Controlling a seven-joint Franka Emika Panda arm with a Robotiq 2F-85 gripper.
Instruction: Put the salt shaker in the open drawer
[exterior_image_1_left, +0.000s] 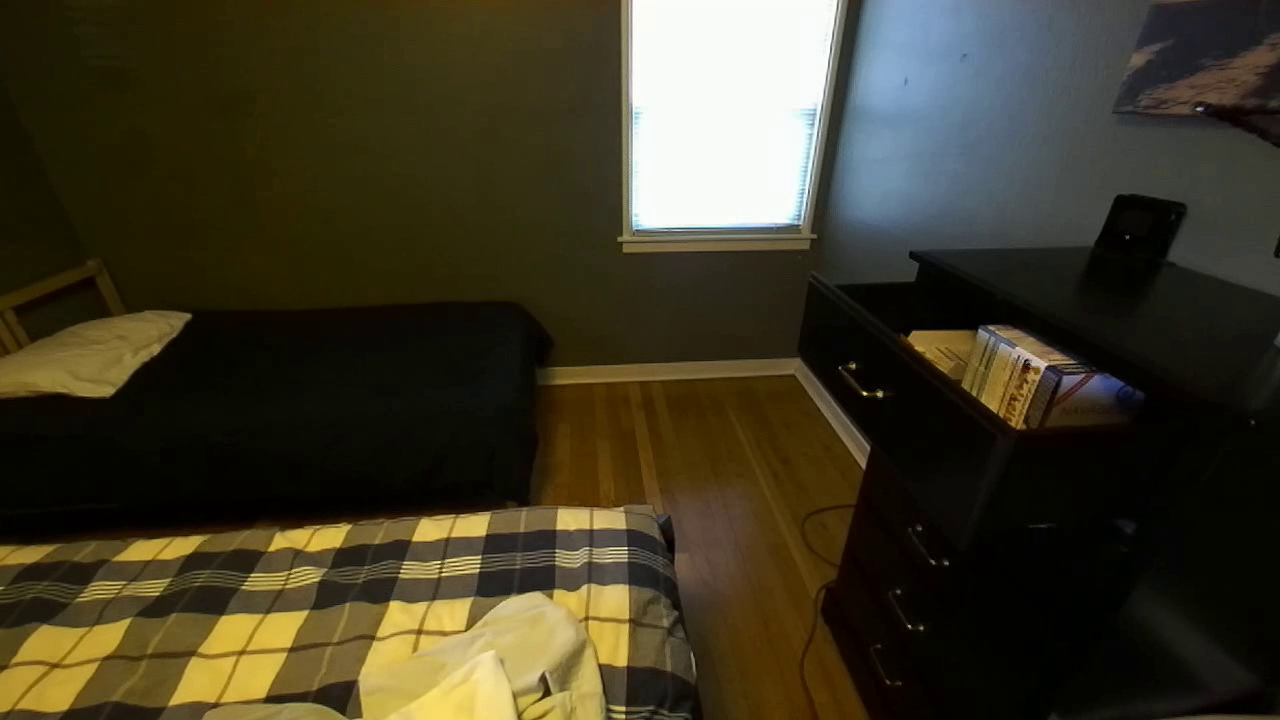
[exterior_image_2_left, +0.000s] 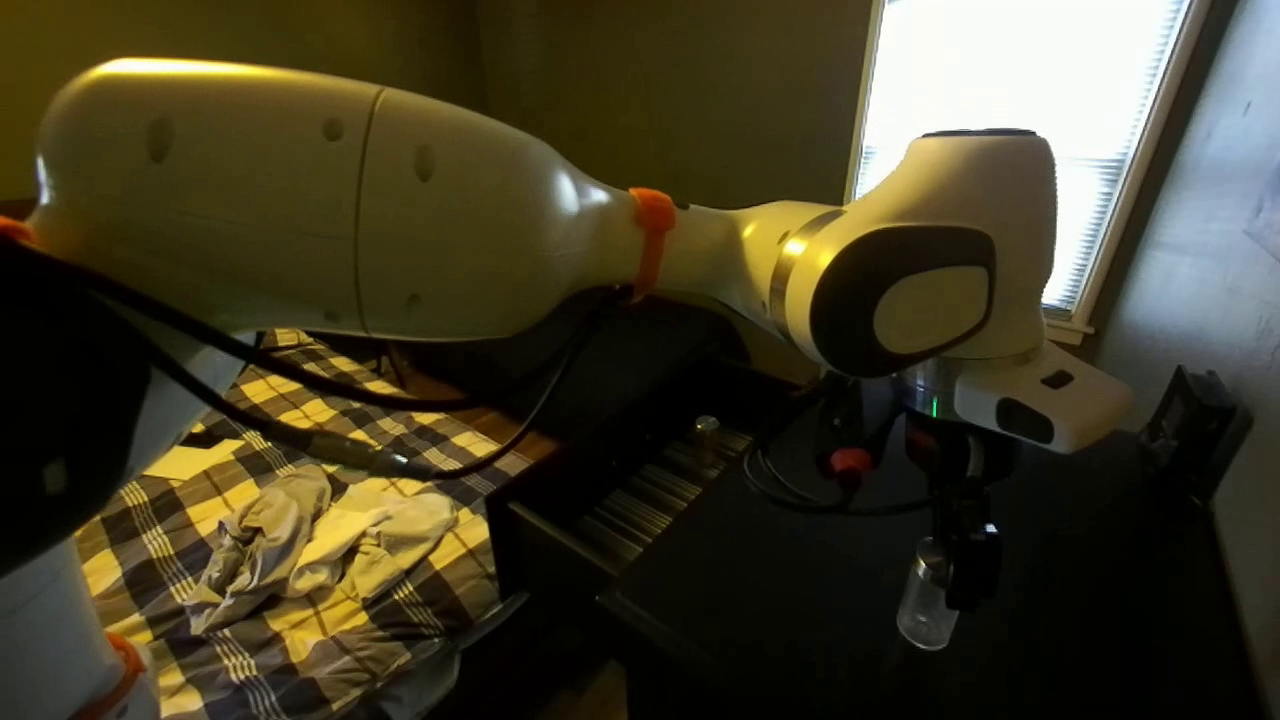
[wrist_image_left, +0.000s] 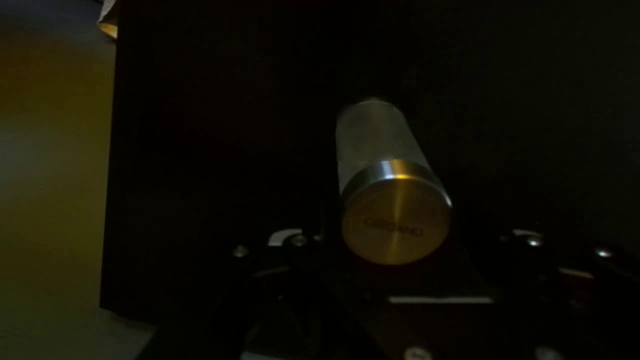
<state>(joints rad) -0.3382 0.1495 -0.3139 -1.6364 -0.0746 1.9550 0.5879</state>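
Observation:
The salt shaker (exterior_image_2_left: 928, 612) is a small clear jar with a metal lid. In the wrist view the jar (wrist_image_left: 396, 222) sits lid towards the camera, and its lettering looks like OREGANO. My gripper (exterior_image_2_left: 965, 595) points down over the dresser top. In the wrist view its dark fingers (wrist_image_left: 397, 235) flank the lid, still open but closing; the pads are lost in shadow. I cannot tell whether the jar's base touches the dresser. The open drawer (exterior_image_1_left: 930, 430) holds a row of boxes or books; it also shows in an exterior view (exterior_image_2_left: 560, 535), left of the gripper.
A small metal-topped jar (exterior_image_2_left: 707, 428) shows at the drawer's far part. The black dresser top (exterior_image_2_left: 780, 620) bears a dark framed object (exterior_image_2_left: 1195, 410), also visible in an exterior view (exterior_image_1_left: 1140, 225). Cables loop beside the wrist. A plaid bed (exterior_image_1_left: 330, 600) stands opposite the drawer.

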